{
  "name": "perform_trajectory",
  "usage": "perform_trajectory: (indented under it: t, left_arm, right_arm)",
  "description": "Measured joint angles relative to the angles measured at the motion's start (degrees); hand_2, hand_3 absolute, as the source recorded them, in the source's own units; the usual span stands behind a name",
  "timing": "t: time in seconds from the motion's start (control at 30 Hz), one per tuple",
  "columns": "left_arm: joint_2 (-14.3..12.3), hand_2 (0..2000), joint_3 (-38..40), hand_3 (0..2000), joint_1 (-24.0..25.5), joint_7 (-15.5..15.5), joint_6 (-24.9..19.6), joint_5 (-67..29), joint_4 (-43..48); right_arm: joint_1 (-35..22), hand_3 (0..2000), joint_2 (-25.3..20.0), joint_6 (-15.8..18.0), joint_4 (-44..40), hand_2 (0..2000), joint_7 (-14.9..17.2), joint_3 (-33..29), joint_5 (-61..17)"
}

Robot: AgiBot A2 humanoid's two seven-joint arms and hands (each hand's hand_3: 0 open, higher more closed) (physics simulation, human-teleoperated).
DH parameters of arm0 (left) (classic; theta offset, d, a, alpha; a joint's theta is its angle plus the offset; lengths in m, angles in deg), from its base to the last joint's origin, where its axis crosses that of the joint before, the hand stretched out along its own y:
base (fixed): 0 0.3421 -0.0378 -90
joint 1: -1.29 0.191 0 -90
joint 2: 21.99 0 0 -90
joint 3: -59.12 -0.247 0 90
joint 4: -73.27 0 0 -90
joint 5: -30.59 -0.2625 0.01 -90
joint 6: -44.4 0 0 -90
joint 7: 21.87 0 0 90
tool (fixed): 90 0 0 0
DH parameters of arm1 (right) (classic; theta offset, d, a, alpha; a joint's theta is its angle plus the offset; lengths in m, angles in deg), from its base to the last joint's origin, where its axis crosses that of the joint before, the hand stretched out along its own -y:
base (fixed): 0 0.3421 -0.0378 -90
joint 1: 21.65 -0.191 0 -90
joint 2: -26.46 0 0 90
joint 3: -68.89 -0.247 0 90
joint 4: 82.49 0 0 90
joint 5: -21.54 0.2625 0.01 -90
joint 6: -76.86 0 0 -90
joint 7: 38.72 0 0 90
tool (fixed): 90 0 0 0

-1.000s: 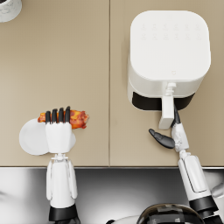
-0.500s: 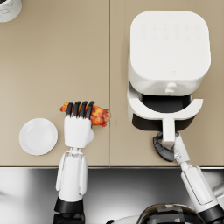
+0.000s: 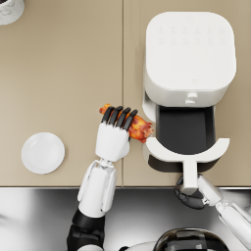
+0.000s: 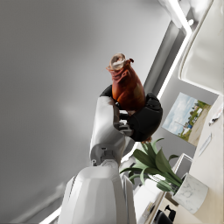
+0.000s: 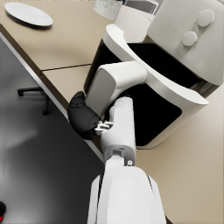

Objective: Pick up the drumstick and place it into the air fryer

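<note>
While the left hand (image 3: 113, 139) grips it, the drumstick (image 3: 137, 128) looks glossy, reddish-brown, browned.

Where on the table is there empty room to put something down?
The widest bare patch of the table lies between the cup in the far corner, the plate and the air fryer. It is crowded by the open drawer, where the left hand holds the drumstick.
</note>
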Motion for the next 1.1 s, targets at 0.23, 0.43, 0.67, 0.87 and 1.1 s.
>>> perform_trajectory:
  t: [0.23, 0.43, 0.67, 0.87, 1.1]
  left_arm:
    - [-4.16, 2000, -5.67, 2000, -3.96, -0.02, 0.12, 8.02, -0.02]
    - [-8.55, 2000, -13.35, 2000, -6.98, 0.00, 0.08, 8.74, -3.21]
    - [-10.74, 639, -18.38, 1673, -8.00, 0.04, 0.05, 8.83, -5.46]
    - [-8.81, 0, -16.34, 0, -4.49, -0.15, -2.27, 8.83, -1.74]
    - [-3.78, 0, -0.06, 0, 4.46, -0.18, -0.81, 8.85, 8.08]
  right_arm:
    - [1.96, 2000, 6.44, 0.54, 5.24, 2000, -0.46, 3.89, 0.13]
    - [2.32, 2000, 7.50, 5.90, 6.08, 2000, -0.71, 4.67, 0.18]
    - [2.51, 2000, 7.84, 9.05, 6.41, 2000, -0.98, 5.00, 0.39]
    - [1.61, 2000, 8.69, 10.14, 6.56, 2000, -0.83, 5.91, 0.39]
    - [-3.48, 2000, 5.20, 10.76, 0.67, 2000, -0.93, 6.00, 0.50]
